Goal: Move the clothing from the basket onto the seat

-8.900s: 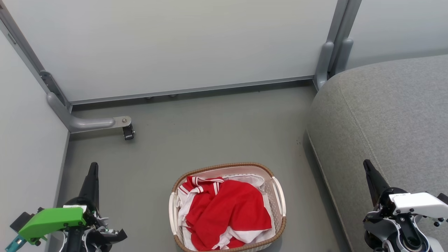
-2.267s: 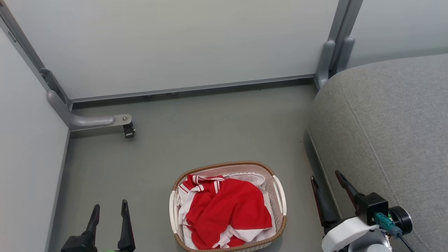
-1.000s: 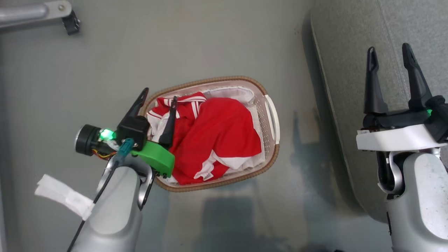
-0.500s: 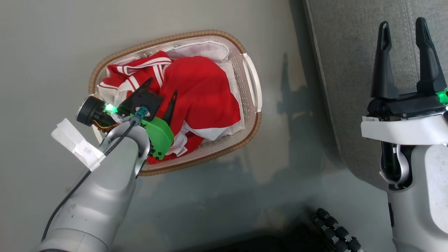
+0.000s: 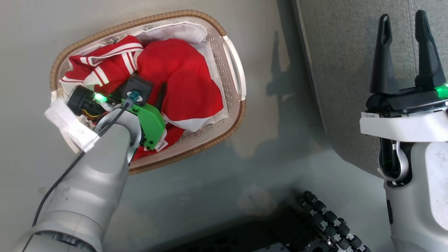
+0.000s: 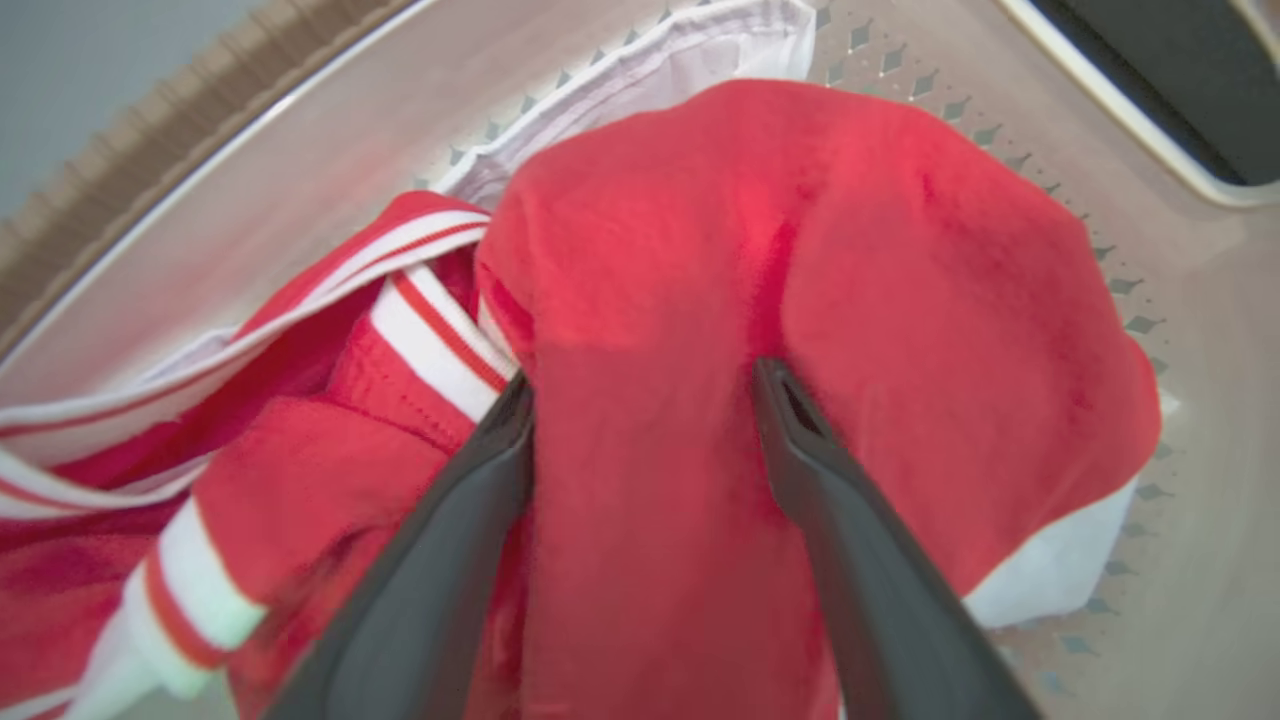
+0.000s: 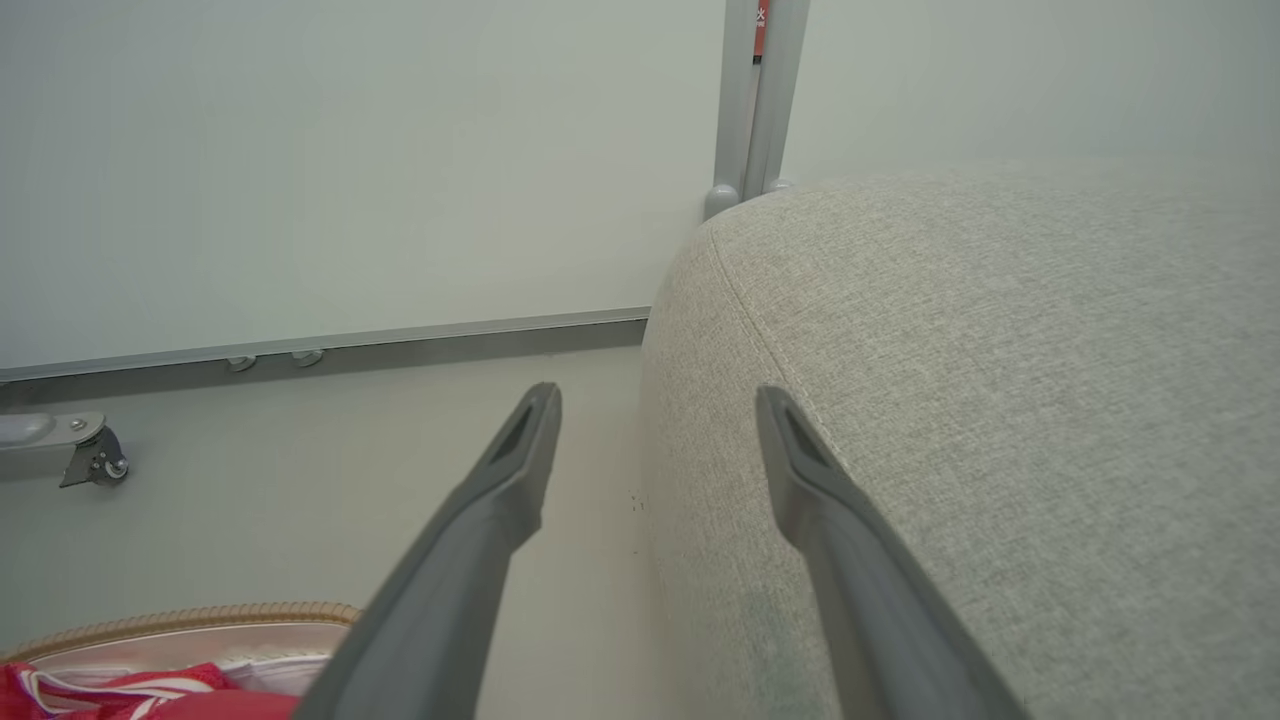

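Grey floor [image 5: 217,182] is carrying the basket [image 5: 233,66], which is holding the clothing [image 5: 182,80]. Left end effector [image 6: 640,385] is pressing into the red fabric, its fingers spread around a fold. Right end effector [image 5: 402,21] is hovering wide and empty over the seat [image 5: 343,70].

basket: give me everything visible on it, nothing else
Small oval basket, off-white plastic with diamond-shaped perforations, a brown woven rim and a pale side handle facing the seat. It sits upright on the grey floor, apart from the seat. Inside lie a white liner cloth and crumpled red clothing. The left gripper reaches in, open, fingers pressed into the clothing; its wrist hides the basket's near-left rim.
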{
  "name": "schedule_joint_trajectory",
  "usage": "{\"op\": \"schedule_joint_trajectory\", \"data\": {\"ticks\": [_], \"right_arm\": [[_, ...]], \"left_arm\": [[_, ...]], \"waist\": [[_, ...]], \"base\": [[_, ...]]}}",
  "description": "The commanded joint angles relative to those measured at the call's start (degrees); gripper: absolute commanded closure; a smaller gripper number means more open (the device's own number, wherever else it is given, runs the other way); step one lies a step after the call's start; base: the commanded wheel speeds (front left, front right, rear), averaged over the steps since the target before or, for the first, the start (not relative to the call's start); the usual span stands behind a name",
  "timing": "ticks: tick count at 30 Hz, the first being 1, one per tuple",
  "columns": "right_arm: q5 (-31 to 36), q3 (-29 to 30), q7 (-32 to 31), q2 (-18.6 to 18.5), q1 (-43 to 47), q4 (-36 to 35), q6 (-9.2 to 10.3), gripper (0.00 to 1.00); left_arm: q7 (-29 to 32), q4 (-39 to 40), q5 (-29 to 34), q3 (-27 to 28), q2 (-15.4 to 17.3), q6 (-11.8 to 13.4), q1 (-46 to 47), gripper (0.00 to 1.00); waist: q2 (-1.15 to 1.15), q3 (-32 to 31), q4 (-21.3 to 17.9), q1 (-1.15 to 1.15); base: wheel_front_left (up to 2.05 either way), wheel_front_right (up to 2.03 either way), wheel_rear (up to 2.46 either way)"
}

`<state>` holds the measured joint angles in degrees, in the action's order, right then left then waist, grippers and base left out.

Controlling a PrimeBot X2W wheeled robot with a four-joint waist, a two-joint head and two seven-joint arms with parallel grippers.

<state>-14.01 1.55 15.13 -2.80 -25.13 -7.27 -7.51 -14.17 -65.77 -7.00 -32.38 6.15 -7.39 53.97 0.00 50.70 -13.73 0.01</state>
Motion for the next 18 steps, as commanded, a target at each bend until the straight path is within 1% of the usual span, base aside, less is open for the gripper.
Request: {"op": "schedule_joint_trajectory", "data": {"ticks": [1,5,6,7,8,9,10,11,12,18], "right_arm": [[-0.17,-0.4,0.04,-0.17,-0.5,0.15,0.04,0.0],[-0.11,-1.27,0.04,-0.18,-0.76,0.29,0.04,0.0],[-0.06,-1.41,0.03,-0.17,-0.79,0.34,0.04,0.0],[-0.01,-1.5,0.04,-0.17,-0.78,0.41,0.04,0.0],[0.05,-1.56,0.03,-0.17,-0.74,0.52,0.04,0.0],[0.15,-1.56,0.04,-0.17,-0.69,0.65,0.04,0.0],[0.27,-1.54,0.03,-0.17,-0.6,0.87,0.04,0.0],[0.38,-1.57,0.04,-0.17,-0.48,1.04,0.04,0.0],[0.6,-1.71,0.03,-0.17,-0.35,1.21,0.04,0.0],[1.86,-2.1,0.03,-0.18,0.34,2.05,0.04,0.0]], "left_arm": [[0.44,-0.66,-0.54,-0.82,-0.27,-0.14,1.29,0.0],[1.85,-2.17,-1.01,-3.4,-1.35,-0.14,2.08,0.0],[1.8,-2.36,-1.29,-3.9,-1.52,-0.14,2.37,0.11],[1.67,-2.43,-1.42,-4.25,-1.64,-0.14,2.48,0.35],[1.41,-2.49,-1.71,-4.62,-1.83,-0.14,2.46,0.52],[1.31,-2.53,-1.96,-4.95,-2.02,-0.14,2.33,0.63],[0.99,-2.47,-2.08,-5.43,-2.22,-0.14,2.11,0.83],[0.72,-2.26,-2.13,-5.75,-2.34,-0.14,1.99,0.98],[0.42,-2.17,-2.27,-6.01,-2.37,-0.14,1.84,1.0],[-0.74,-1.35,-3.17,-6.39,-2.16,-0.14,-0.2,1.0]], "waist": [[0.0,0.0,-0.11,-0.01],[0.0,-0.14,-0.32,-0.01],[0.0,-0.21,-0.34,-0.01],[0.0,-0.3,-0.34,-0.01],[0.0,-0.47,-0.3,-0.01],[0.0,-0.65,-0.25,-0.01],[0.0,-0.98,-0.13,-0.01],[0.0,-1.26,-0.01,-0.01],[0.0,-1.68,0.21,-0.01],[0.0,-5.4,1.83,-0.01]], "base": [[0.0,0.0,0.0],[0.0,0.0,0.0],[0.0,0.0,0.0],[0.0,0.0,0.0],[0.0,0.0,0.0],[0.0,0.0,0.0],[0.0,0.0,0.0],[0.0,0.0,0.0],[0.0,0.0,0.0],[0.0,0.0,0.0]]}}
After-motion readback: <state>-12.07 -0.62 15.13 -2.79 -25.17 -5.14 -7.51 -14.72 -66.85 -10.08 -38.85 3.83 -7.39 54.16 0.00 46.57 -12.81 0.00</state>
